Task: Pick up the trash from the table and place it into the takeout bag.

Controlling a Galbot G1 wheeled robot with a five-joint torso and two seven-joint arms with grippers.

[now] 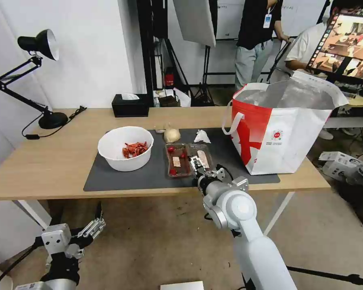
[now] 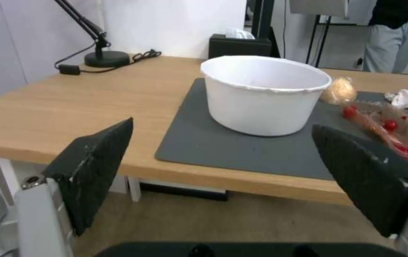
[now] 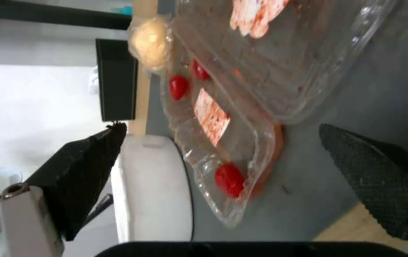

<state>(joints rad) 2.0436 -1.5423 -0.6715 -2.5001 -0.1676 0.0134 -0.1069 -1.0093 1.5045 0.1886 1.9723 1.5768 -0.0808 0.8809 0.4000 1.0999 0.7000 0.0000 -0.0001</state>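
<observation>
Light wood forms the long surface (image 1: 48, 161), with a dark grey mat (image 1: 149, 177) laid over its middle. On the mat lies the clear tray (image 1: 188, 159), two-part, with red bits and a stained paper scrap inside; the right wrist view shows it close up (image 3: 242, 117), its near corner between the spread pads. Right gripper (image 1: 197, 164) sits at the tray's near edge, jaws open, with nothing held; its arm reaches up from below the surface's front edge. Just beyond the tray are the small bag (image 1: 172, 135) with its beige lump and, to the right of that, the crumpled tissue (image 1: 201, 136). Left of the tray, near but apart from it, stands the white bowl (image 1: 125, 148) holding red shell scraps. At the mat's right end stands the takeout bag (image 1: 286, 133), upright, its mouth open to the foil lining. A black tissue box (image 1: 130, 105) sits at the far edge and a black lamp (image 1: 40, 80) at the far left. Left gripper (image 1: 92, 228) hangs in front of the surface, above its level, fingers wide apart, facing the bowl (image 2: 266, 94).
</observation>
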